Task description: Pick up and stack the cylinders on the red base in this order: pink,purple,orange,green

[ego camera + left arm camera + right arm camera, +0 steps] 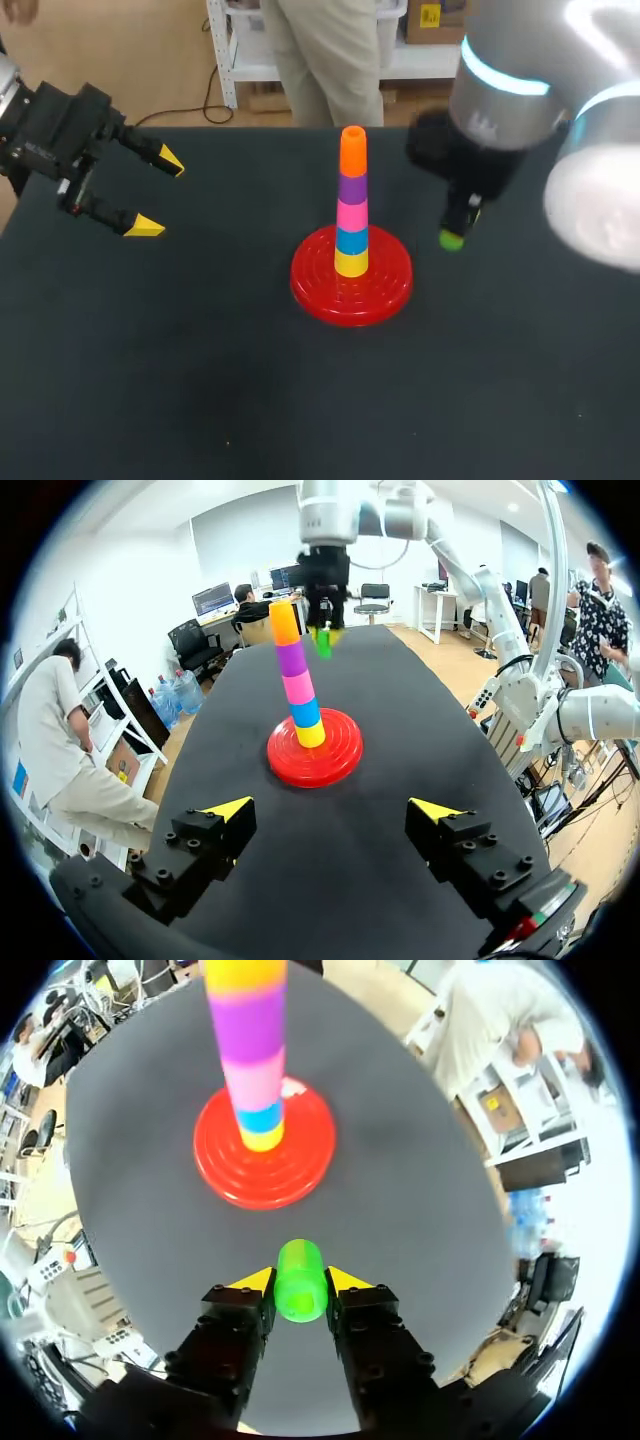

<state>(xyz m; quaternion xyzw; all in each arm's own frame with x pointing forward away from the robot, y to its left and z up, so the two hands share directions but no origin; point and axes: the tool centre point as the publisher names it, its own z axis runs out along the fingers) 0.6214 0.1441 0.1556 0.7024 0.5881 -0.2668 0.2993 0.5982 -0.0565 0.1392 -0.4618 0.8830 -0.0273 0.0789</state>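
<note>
green cylinder, red base, black table

Glossy plastic red base, matt table

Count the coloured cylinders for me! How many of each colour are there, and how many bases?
Yellow cylinder: 1
Blue cylinder: 1
Pink cylinder: 1
Purple cylinder: 1
Orange cylinder: 1
Green cylinder: 1, held in the right pincer
Red base: 1
Total: 6 cylinders and 1 base, 7 things.
</note>
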